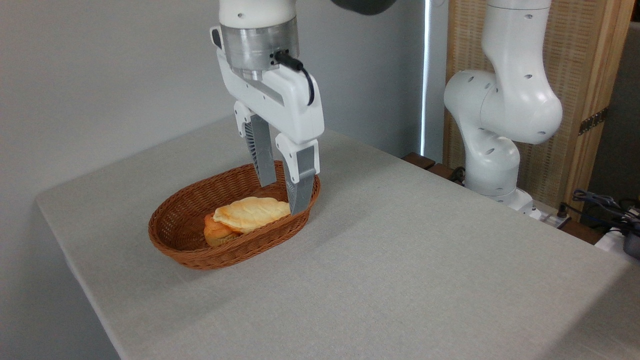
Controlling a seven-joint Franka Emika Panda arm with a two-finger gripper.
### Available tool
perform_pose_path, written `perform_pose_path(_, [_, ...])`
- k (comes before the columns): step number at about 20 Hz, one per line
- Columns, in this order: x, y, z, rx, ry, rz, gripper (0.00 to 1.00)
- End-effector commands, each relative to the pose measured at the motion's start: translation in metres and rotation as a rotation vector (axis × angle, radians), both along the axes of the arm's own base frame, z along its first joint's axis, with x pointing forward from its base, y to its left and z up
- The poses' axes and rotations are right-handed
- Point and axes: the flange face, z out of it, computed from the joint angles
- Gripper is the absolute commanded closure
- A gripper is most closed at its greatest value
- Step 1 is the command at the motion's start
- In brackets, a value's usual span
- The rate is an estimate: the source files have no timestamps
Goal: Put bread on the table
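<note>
The fixed camera looks down across a grey counter [400, 260] with one oval wicker basket [180, 240] near its left end. Inside the basket lie two baked pieces: one long, leaf-shaped bread [251, 212], pale gold with browned edges, and one small orange-brown bun [216, 234] tucked partly under its left end. The bread sits in the right half of the basket, resting on the bun so that it tilts a little.

One hand [282, 195] hangs over the basket's right end with its two fingers [301, 186] spread apart and pointing down. The nearer finger overlaps the bread's right tip in the view, but hangs well above it; the farther one stands behind the bread. Nothing is gripped yet.

The bread looks light and fairly stiff in its crust, but probably flaky, so a hard squeeze could crush or crack it. Its flat shape suggests taking it across the narrow width near the right end, edge to edge, with gentle pressure. The scored top may shed crumbs.

A second white robot arm [500, 115] stands at the right, beyond the counter.
</note>
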Motion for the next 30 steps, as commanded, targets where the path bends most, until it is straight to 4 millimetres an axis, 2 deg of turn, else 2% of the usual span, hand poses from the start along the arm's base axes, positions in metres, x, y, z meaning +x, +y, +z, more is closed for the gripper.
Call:
perform_pose_path(1, [-0.007,-0.026,-0.019,-0.019,-0.032,-0.047,0.00])
perform_pose_path(5, [-0.011,-0.067,-0.047,-0.037,-0.042,-0.107,0.00])
perform_pose_path(8, [-0.014,-0.079,-0.067,-0.055,-0.082,-0.109,0.00])
perform_pose_path(14, [-0.015,-0.087,-0.085,-0.230,-0.096,-0.013,0.00])
perform_pose_path(20, [-0.019,-0.103,-0.106,-0.242,-0.061,-0.027,0.00])
perform_pose_path(24, [-0.018,-0.107,-0.105,-0.349,-0.047,0.036,0.00])
perform_pose_path(30, [-0.020,-0.108,-0.110,-0.342,-0.037,0.026,0.00])
